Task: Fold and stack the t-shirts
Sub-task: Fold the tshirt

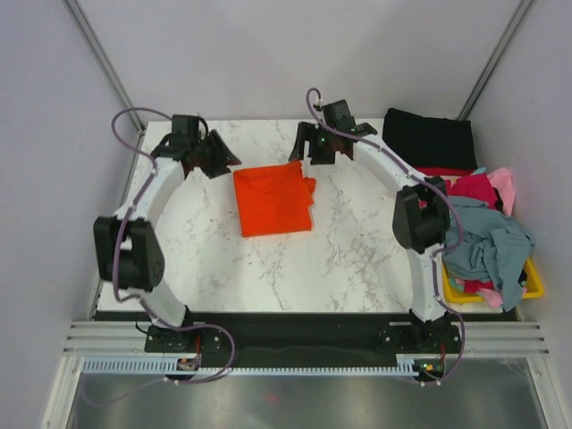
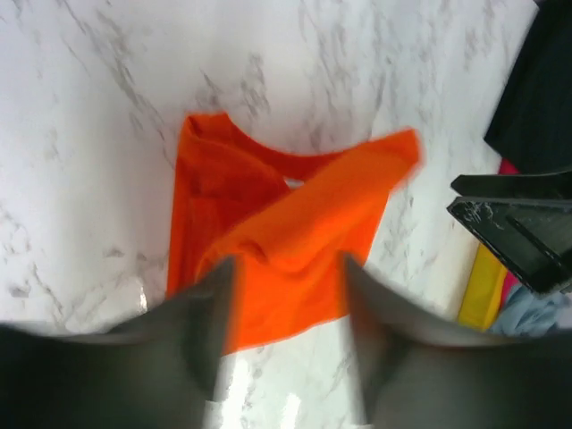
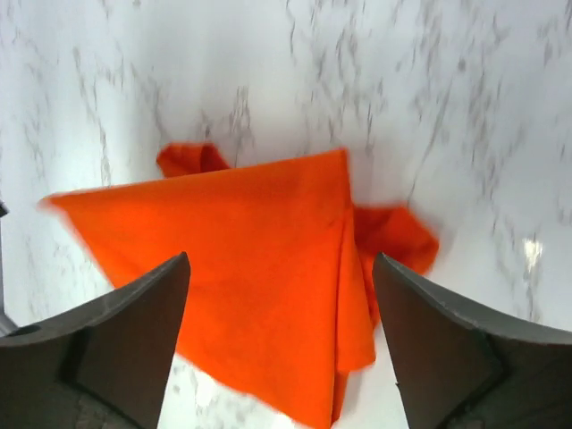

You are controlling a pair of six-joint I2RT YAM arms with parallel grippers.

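Observation:
An orange t-shirt (image 1: 273,198) lies folded into a rough square in the middle of the marble table, with one sleeve poking out at its right edge. A black t-shirt (image 1: 429,138) lies folded at the back right. More t-shirts, pink, red and grey-blue (image 1: 487,237), are heaped at the right. My left gripper (image 1: 225,159) hovers open just off the orange shirt's back left corner. My right gripper (image 1: 310,152) hovers open off its back right corner. In both wrist views the orange shirt (image 2: 286,232) (image 3: 241,259) lies below open jaws (image 2: 288,268) (image 3: 279,268), and neither gripper holds any cloth.
A yellow bin (image 1: 534,284) under the heap of shirts sits at the table's right edge, beside the right arm's elbow (image 1: 420,219). Bare marble (image 1: 295,268) lies in front of the orange shirt. In the left wrist view, the right gripper (image 2: 514,223) shows at the right edge.

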